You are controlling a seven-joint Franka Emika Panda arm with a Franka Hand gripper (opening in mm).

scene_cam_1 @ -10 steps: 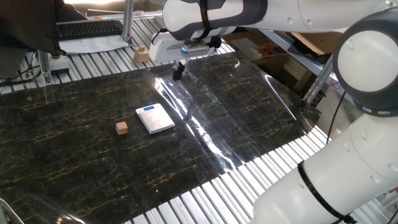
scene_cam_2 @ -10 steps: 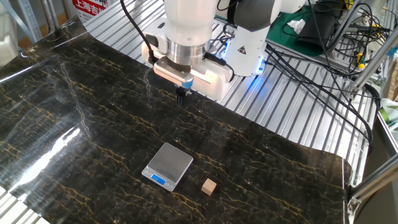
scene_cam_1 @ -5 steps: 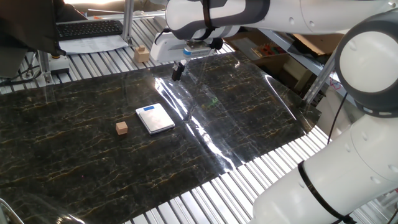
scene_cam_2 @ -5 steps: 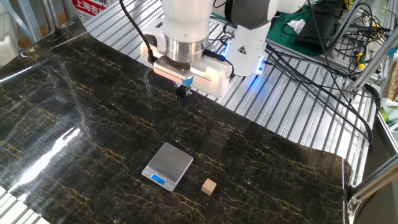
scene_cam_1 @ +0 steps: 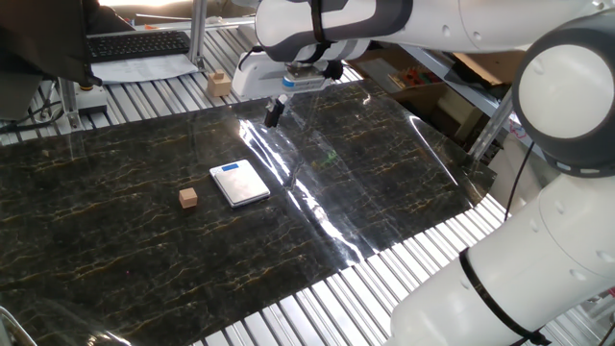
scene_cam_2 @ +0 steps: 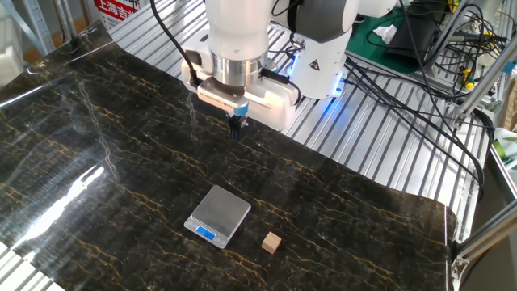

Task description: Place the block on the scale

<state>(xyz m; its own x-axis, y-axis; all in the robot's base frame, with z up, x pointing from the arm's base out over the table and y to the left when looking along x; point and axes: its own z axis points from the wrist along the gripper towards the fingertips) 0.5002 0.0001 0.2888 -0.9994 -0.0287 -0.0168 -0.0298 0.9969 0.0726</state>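
The block (scene_cam_1: 187, 197) (scene_cam_2: 272, 242) is a tiny brown wooden cube lying on the dark marbled mat. Right beside it rests the scale (scene_cam_1: 239, 183) (scene_cam_2: 218, 215), flat and silver-white, its blue display strip at one edge and nothing on its platform. My gripper (scene_cam_1: 274, 111) (scene_cam_2: 236, 128) hangs above the mat's far side, well away from both. Its dark fingers are pressed together and hold nothing.
A paler, larger tan wooden block (scene_cam_1: 218, 84) sits off the mat on the ribbed metal table (scene_cam_1: 154, 96). A keyboard (scene_cam_1: 135, 43) and papers lie behind it. The arm's base (scene_cam_2: 319, 56) and cable bundles (scene_cam_2: 420, 65) stand past the mat. Clear plastic film (scene_cam_1: 317, 183) covers part of the mat.
The gripper has held still above the mat's far side. The block and the scale have not moved.
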